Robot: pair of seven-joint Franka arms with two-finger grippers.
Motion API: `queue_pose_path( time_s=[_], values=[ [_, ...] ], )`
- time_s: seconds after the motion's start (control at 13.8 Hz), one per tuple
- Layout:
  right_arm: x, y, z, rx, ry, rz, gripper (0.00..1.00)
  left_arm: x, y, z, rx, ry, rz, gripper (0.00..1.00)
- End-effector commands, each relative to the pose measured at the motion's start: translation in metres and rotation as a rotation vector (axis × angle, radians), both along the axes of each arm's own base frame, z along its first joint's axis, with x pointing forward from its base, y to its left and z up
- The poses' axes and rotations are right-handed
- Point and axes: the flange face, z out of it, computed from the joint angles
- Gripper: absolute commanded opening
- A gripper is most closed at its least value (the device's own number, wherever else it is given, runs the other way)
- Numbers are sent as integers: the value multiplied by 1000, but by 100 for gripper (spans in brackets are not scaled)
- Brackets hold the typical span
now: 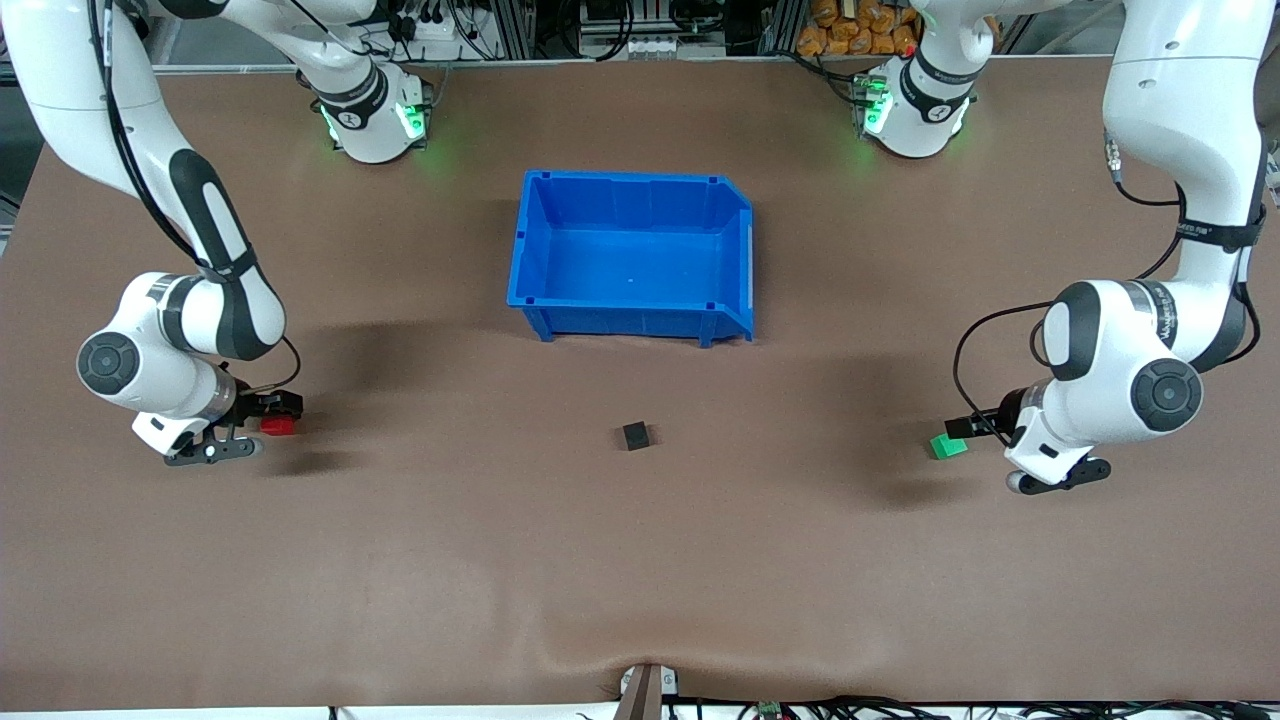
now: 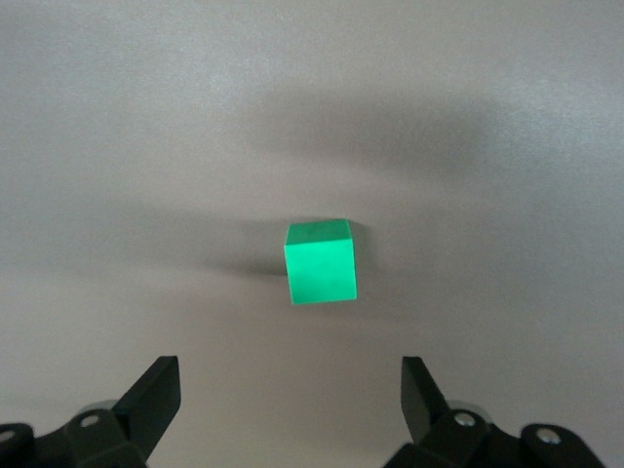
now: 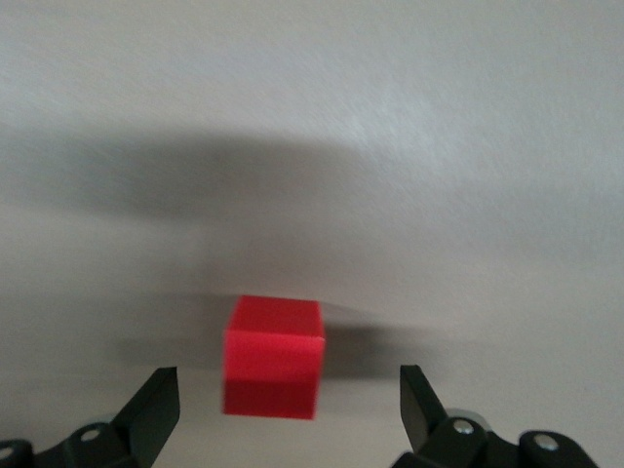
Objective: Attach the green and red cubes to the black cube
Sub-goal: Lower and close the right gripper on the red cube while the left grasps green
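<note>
The red cube [image 1: 278,425] lies on the table toward the right arm's end. My right gripper [image 1: 284,413] is low over it and open. In the right wrist view the red cube [image 3: 272,356] sits partly between the fingertips [image 3: 156,400], touching neither of them. The green cube [image 1: 948,446] lies toward the left arm's end. My left gripper [image 1: 972,428] is open beside it. In the left wrist view the green cube [image 2: 321,261] lies ahead of the open gripper [image 2: 291,390], outside the fingers. The black cube [image 1: 635,436] sits alone mid-table between the two.
A blue bin [image 1: 735,250], with nothing in it, stands farther from the front camera than the black cube. Brown table surface lies all round the cubes.
</note>
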Motion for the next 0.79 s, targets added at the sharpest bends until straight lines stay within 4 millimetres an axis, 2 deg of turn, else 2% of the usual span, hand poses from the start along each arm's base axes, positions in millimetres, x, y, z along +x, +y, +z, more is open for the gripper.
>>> queue_pose_path(
  time_s=[0.0,0.36,0.58,0.65,0.72],
  values=[
    [-1,-9,-4,-3,-2,3,100,17,-3,-7,0,-17,15,100],
    [3,-2,-2,5,-9,-10,100,29,-3,-28,-4,-8,20,97],
    [6,2,1,7,-17,-9,100,33,-5,-39,-2,-3,35,87],
    [5,4,0,18,-16,-16,93,33,-7,-43,-2,2,35,86],
    [6,6,0,32,-18,-33,75,32,-7,-46,-1,6,35,85]
  ],
)
